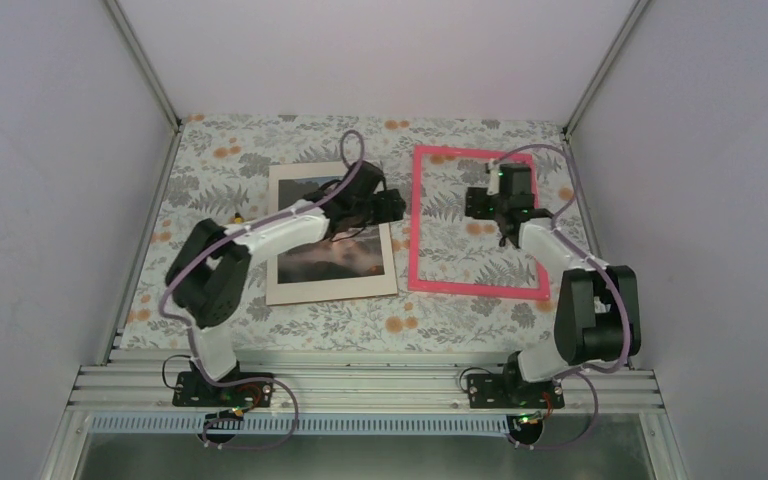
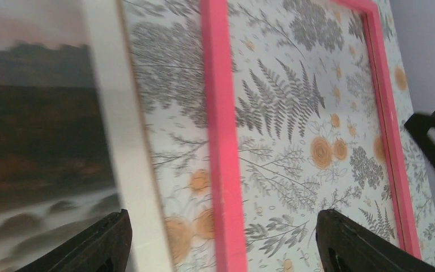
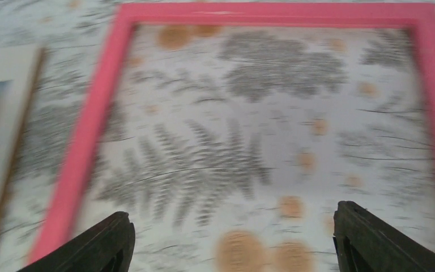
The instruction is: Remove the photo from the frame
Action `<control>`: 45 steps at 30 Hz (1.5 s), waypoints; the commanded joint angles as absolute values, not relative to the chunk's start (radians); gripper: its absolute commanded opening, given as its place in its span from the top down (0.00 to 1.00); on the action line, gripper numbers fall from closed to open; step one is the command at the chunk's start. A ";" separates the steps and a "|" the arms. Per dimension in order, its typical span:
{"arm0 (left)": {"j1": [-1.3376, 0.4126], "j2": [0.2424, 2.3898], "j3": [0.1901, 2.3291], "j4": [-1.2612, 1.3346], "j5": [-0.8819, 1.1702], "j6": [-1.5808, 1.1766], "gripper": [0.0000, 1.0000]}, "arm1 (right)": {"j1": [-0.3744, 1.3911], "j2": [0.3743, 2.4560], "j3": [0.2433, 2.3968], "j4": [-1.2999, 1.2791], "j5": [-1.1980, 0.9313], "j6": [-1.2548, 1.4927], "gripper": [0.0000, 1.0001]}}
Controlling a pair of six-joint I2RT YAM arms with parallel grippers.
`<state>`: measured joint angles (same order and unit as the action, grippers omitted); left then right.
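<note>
On the left half of the table lies the photo (image 1: 335,262), face up with a white mat (image 1: 332,289) bordering it. It is just beside the frame (image 1: 480,291) and fully outside it. The frame lies flat on the right half. Its opening shows only the floral tablecloth (image 1: 260,135), so I judge the removal essentially done.

Key relation: the photo lies left of my left gripper (image 2: 222,232), which hangs over the photo's right edge. In the left wrist view, the mat's right border passes just inside my left finger (image 2: 105,243) and the frame's left rail runs between the two fingers. The photo's long axis appears to run near to far, parallel to that rail. My left arm is the nearer one to the photo.

My right gripper (image 3: 232,232) hangs above the frame's opening, well apart from the photo.

Finger state: both pairs are spread wide and hold nothing.

Count: one photo, one mat, one frame, two grippers.
</note>
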<state>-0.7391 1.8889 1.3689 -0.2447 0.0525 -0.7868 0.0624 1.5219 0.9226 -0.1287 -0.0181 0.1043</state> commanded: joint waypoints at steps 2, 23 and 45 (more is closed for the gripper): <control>-0.665 1.709 1.171 -0.193 0.006 -0.774 0.17 | 0.230 1.463 0.881 -0.142 -0.061 0.143 0.20; -0.250 1.126 0.562 -0.306 0.067 -0.698 0.03 | 0.783 1.614 0.885 -0.132 -0.054 0.229 0.11; -0.186 1.193 0.510 -0.296 0.133 -0.602 0.00 | 0.816 1.624 0.804 -0.154 0.010 0.328 0.02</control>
<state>-0.1917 1.1778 0.4980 -0.3115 0.1078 -0.6327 0.8116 1.6669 0.8280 -0.1501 -0.0330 0.2955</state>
